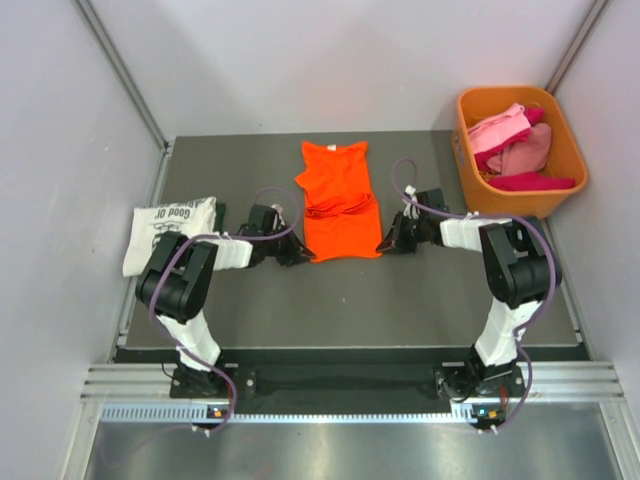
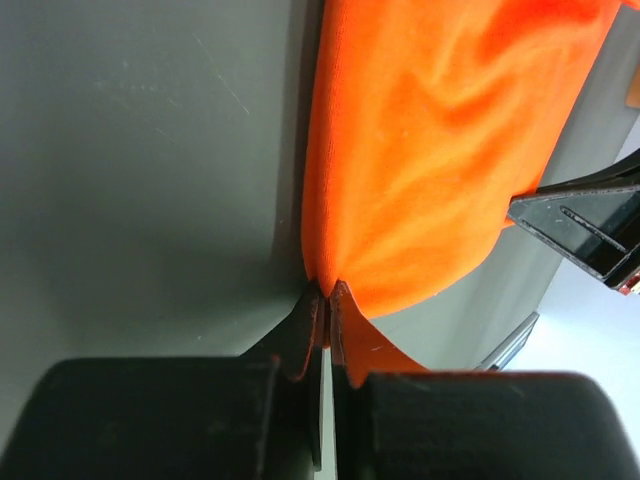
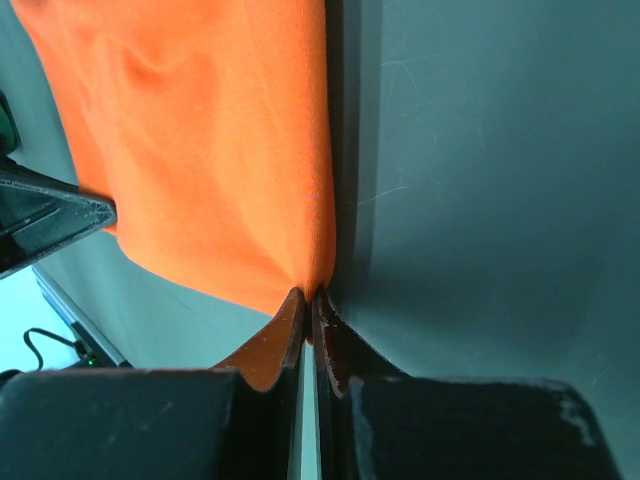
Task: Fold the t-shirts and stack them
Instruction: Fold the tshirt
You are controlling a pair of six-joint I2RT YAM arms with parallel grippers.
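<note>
At the left edge we count 1 white printed tee (image 1: 170,230) lying folded, so 1 looks done. In the middle of the table the orange tee (image 1: 338,200) lies part-folded (a bunched crease runs across its middle). Our left gripper (image 2: 326,298) has its jaws clamped on the near-left corner, and our right gripper (image 3: 306,300) is clamped on the near-right corner. At the far right, the orange bin (image 1: 520,203) holds the pink, red and magenta tees (image 1: 510,145), none folded yet. We judge that nothing blocks the fold.

Bin (image 1: 568,150) right of and behind t-shirt (image 1: 338,205)
</note>
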